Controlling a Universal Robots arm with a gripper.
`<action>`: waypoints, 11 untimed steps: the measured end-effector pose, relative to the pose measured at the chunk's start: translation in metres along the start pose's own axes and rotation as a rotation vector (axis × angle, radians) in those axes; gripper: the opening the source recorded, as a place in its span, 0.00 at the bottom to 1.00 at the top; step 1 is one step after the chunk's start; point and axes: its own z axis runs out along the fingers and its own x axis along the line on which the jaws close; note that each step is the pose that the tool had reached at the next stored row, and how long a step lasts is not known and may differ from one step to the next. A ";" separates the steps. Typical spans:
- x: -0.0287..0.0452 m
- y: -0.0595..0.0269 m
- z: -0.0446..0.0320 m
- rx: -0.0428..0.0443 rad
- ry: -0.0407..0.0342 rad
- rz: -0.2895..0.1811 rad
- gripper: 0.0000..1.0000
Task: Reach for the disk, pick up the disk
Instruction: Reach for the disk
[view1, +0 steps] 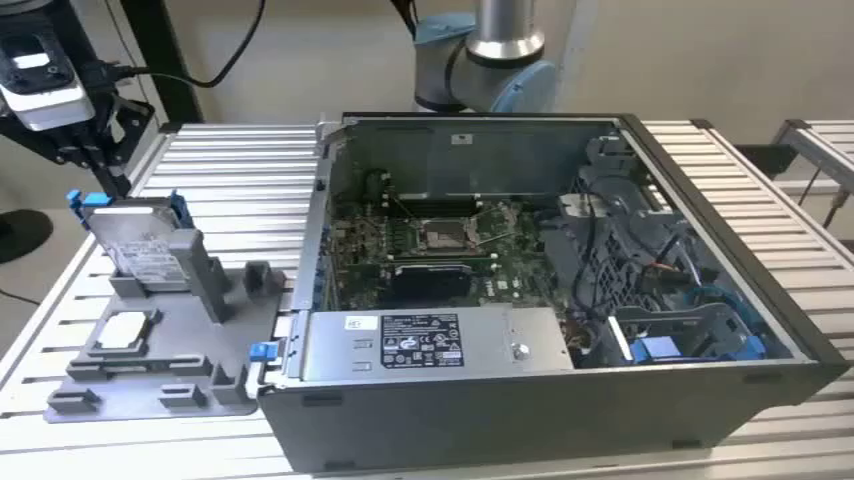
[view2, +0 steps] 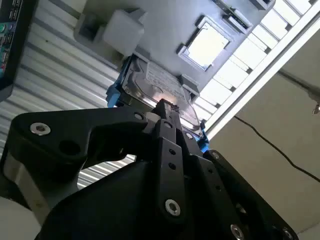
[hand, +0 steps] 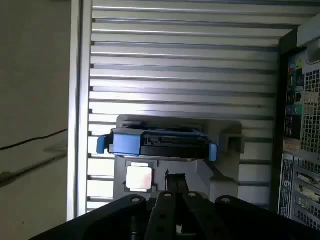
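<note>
Jaws of my gripper are closed on nothing, poised just above the disk, which stands propped in the grey holder beside the computer case. Reach looks nearly complete; pickup not yet made.

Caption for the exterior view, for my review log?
Gripper hovers near the disk, which leans in a grey holder beside the open computer case.

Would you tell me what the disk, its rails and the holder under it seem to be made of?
The disk: likely metal, silver-grey with a dull sheen, plus a white paper-like label. Its rails: probably plastic, uniformly blue and smooth. The holder: matte grey, blocky moulded shapes, possibly plastic; I can't be sure.
</note>
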 end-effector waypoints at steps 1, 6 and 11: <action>0.0000 0.0000 0.0000 0.0000 0.0000 0.000 0.00; 0.0000 0.0000 0.0000 0.0000 0.0000 0.000 0.00; 0.0000 0.0000 0.0000 -0.0001 -0.0001 0.000 0.00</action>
